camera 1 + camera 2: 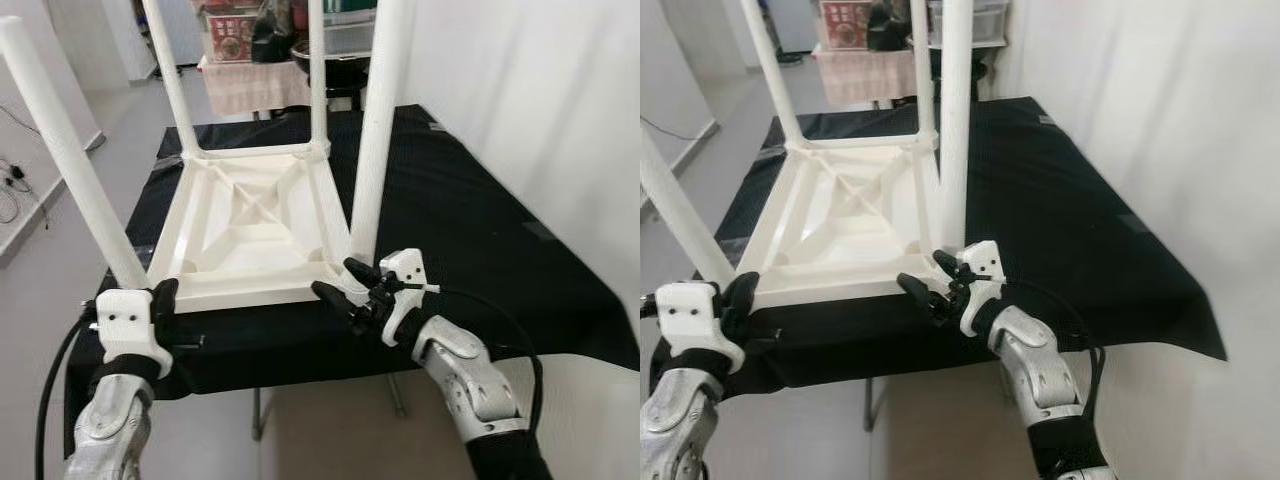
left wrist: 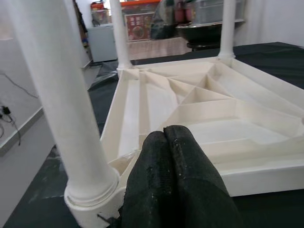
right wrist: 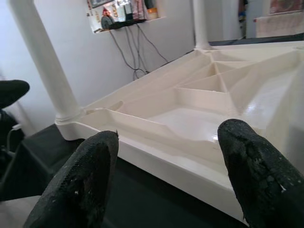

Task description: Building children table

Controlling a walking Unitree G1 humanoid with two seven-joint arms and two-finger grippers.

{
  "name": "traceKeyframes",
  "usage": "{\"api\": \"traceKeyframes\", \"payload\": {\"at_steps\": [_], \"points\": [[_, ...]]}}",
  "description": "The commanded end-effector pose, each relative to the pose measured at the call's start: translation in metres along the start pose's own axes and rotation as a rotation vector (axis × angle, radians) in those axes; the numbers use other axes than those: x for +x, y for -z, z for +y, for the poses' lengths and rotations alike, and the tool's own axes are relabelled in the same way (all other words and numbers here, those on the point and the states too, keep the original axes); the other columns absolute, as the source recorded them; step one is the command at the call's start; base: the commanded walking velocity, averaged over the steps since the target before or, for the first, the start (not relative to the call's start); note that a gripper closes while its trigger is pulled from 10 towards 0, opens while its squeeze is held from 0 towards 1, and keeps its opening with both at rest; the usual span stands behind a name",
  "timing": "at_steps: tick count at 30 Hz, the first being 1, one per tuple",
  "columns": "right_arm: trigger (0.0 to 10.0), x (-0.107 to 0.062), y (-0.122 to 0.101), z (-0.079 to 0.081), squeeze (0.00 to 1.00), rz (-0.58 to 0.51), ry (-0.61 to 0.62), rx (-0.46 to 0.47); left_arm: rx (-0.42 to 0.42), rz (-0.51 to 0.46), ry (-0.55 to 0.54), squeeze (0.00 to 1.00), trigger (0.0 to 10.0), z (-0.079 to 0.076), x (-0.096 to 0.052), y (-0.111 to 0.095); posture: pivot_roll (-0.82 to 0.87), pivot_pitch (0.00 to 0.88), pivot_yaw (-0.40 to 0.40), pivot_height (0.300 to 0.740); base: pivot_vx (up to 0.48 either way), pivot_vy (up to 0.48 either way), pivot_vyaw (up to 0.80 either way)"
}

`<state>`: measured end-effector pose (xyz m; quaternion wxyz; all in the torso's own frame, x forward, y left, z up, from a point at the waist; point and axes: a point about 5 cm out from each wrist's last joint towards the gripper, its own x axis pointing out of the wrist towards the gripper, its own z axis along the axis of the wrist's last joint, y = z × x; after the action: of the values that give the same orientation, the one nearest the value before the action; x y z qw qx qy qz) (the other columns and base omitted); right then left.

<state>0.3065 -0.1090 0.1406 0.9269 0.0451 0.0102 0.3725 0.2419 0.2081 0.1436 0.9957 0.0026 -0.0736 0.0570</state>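
Observation:
A white children's table lies upside down on a black-covered table, with its legs pointing up. My left gripper is shut, fingers pressed together with nothing between them, at the near left corner beside the near left leg. In the left wrist view its fingertips sit just in front of the white rim, with that leg's socket beside them. My right gripper is open at the near right corner, below the near right leg. Its fingers straddle the table's near edge without touching it.
A white wall runs close along the right side. Behind the black table stand a cloth-covered stand with boxes and a dark pan. Cables hang down the wall at the left.

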Motion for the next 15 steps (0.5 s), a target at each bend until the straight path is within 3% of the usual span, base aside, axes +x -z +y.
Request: {"api": "traceKeyframes", "payload": {"at_steps": [1,15], "points": [[10.0,0.0018,-0.0016,0.0005,0.00,-0.013,-0.004,0.000,0.015,0.015,-0.020,0.00,10.0,0.0061,-0.0017,0.0037,-0.05,0.000,0.059,0.740,0.000,0.000,0.00],[10.0,0.0026,-0.0037,0.0008,0.00,-0.022,-0.012,0.005,0.020,0.015,-0.020,0.00,10.0,0.0066,-0.0009,0.0027,-0.05,0.000,0.062,0.740,0.000,0.000,0.00]]}}
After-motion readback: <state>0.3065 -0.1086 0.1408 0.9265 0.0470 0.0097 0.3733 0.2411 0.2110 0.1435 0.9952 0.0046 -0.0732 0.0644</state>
